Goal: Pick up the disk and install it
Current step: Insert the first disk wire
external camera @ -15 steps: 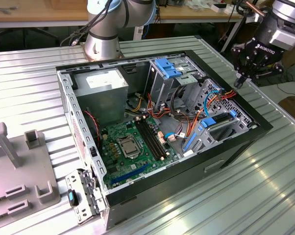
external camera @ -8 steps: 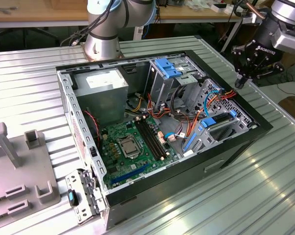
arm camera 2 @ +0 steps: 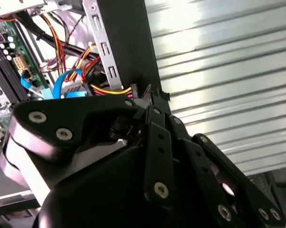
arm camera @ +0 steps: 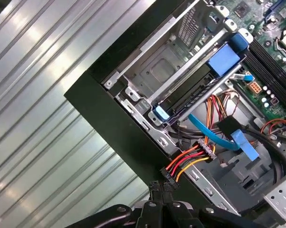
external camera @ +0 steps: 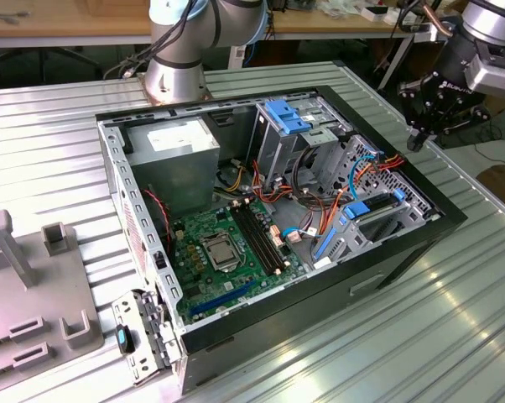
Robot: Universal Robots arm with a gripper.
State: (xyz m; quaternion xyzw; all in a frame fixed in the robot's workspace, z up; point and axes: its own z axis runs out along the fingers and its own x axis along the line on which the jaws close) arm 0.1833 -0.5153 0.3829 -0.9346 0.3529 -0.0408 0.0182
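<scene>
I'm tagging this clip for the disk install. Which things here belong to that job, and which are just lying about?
Job: open computer case; gripper, by its edge; blue-railed disk, in a bay near that edge.
Lying about: grey plastic fixtures at the exterior view's left; clutter on the bench behind.

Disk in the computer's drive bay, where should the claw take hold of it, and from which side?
Probably by the long blue-railed edge of the disk, coming down through the case's open side. It sits low in its bay, that edge facing out, metal walls flanking it and cables crowding one end.
</scene>
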